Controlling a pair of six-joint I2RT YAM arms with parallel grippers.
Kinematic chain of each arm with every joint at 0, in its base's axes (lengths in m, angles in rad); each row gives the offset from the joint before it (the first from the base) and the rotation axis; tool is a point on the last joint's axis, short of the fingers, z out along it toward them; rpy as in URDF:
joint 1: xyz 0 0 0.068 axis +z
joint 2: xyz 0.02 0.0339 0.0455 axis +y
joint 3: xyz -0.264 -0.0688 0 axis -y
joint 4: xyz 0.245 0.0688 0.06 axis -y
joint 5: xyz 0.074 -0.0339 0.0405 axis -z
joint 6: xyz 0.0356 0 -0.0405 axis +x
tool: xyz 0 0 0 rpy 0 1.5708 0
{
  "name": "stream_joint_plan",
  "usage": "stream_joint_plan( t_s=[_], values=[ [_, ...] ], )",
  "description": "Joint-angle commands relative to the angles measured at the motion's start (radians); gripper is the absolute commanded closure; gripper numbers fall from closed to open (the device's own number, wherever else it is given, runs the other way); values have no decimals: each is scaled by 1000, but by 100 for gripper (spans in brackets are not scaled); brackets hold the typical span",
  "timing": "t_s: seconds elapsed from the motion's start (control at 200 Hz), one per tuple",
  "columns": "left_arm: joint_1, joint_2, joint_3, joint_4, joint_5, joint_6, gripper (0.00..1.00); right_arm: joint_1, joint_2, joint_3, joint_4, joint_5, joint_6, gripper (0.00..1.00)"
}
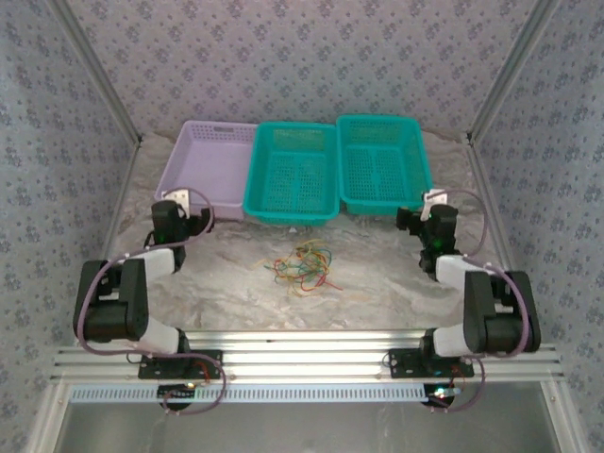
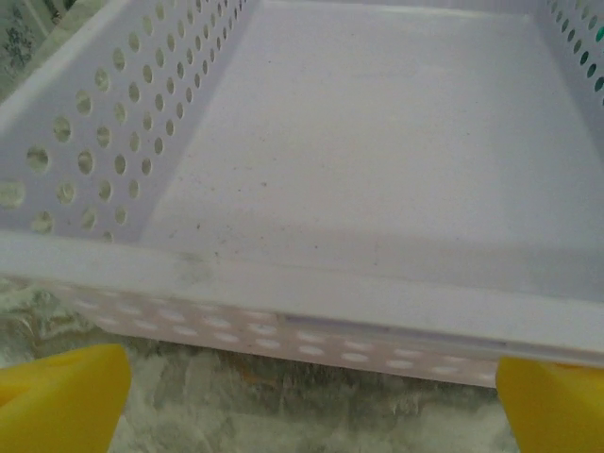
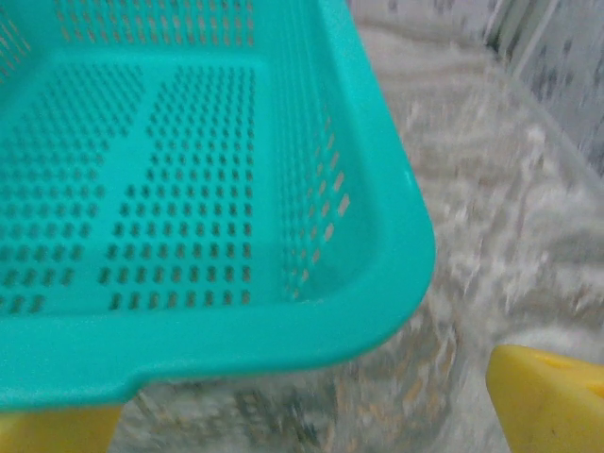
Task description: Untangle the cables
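The cables (image 1: pixel 304 267) lie tangled in the middle of the worktop (image 1: pixel 382 276); thin, light and floppy, they likely lift best by a stray outer loop. The left claw (image 2: pixel 302 406) and right claw (image 3: pixel 311 415) both gape wide, empty.

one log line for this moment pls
cables: tangled on table | left gripper: open, facing lilac basket | right gripper: open, facing right teal basket

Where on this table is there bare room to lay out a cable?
Bare cloth lies on both sides of the cables, toward the left gripper and right gripper, and before them toward the near rail. The far edge is crowded: lilac basket, middle teal basket and right teal basket.
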Motion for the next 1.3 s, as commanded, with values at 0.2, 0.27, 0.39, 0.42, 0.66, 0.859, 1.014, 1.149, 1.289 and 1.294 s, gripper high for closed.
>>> stream_joint_plan(
  t_s=[0.2,0.27,0.39,0.42,0.66,0.859,1.014,1.149,1.289,1.294],
  values=[
    [-111,-162,101,-227,-37,-5,0,57,-299,123,-220,-114,174,0],
    [-117,-224,62,-192,-42,-18,0,47,-336,159,-281,-186,269,0],
    [-118,-311,64,-262,-46,-80,0,13,-419,174,-389,-178,539,0],
    [-118,-332,73,-285,-61,-98,0,4,-443,170,-415,-151,603,0],
    [-118,-416,303,-678,-206,-371,0,10,-497,187,-450,-247,650,0],
    [-112,-471,397,-897,-176,-496,0,272,-474,269,-625,-51,409,0],
    [-110,-538,406,-972,-89,-464,0,446,-468,259,-688,15,360,0],
    [-111,-561,397,-1030,-32,-427,0,567,-467,238,-743,42,349,0],
    [-124,-565,380,-1050,-14,-428,0,691,-478,206,-776,106,349,0],
    [-124,-565,379,-1049,-13,-428,0,695,-478,204,-776,108,349,0]
  ],
)
